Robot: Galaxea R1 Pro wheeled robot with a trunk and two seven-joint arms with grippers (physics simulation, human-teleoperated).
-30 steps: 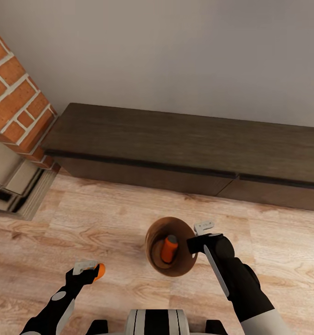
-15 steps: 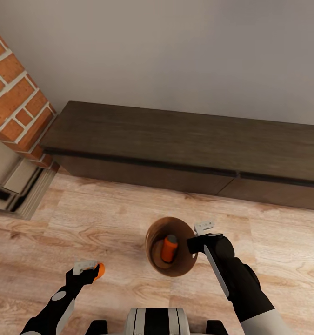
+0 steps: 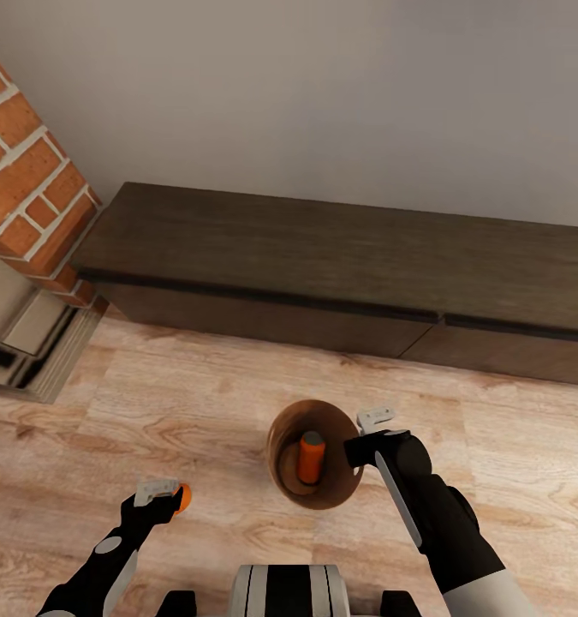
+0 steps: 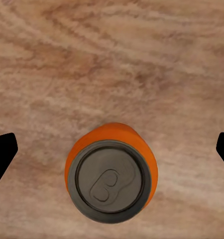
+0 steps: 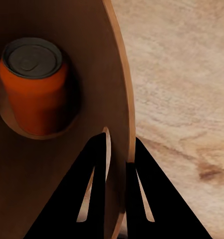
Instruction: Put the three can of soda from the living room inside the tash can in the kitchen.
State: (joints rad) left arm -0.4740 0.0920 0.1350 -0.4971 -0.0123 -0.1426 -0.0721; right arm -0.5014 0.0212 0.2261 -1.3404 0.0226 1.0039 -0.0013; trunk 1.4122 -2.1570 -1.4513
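A light wood plank floor point(image 3: 194, 403) runs up to a long dark low cabinet point(image 3: 323, 257) set against a plain grey wall point(image 3: 323, 86), with a red brick chimney point(image 3: 23, 188) at the left edge of the head view. Above the floor in front of the robot's trunk is the round copper-brown trash can point(image 3: 340, 493), tilted so that its mouth faces the head camera. An orange soda can point(image 3: 311, 457) sits inside it on the bin's bottom, grey top toward the opening; the right wrist view shows the same can point(image 5: 35, 84) resting against the dark inner wall. The right gripper point(image 3: 363, 435) has hold of the bin by its rim: in the right wrist view its two black fingers point(image 5: 94, 194) are closed almost together, with the thin wall of the trash can point(image 5: 117, 124) pinched between them, one finger inside and one outside. To the left, lower in the head view, the left gripper point(image 3: 163, 494) is open over a second orange soda can point(image 3: 181, 497). In the left wrist view that can point(image 4: 110, 172) is seen end-on, its grey lid and pull tab facing the camera, with the floor behind it and the dark fingertips point(image 4: 2, 149) showing at either edge, on each side of the can.
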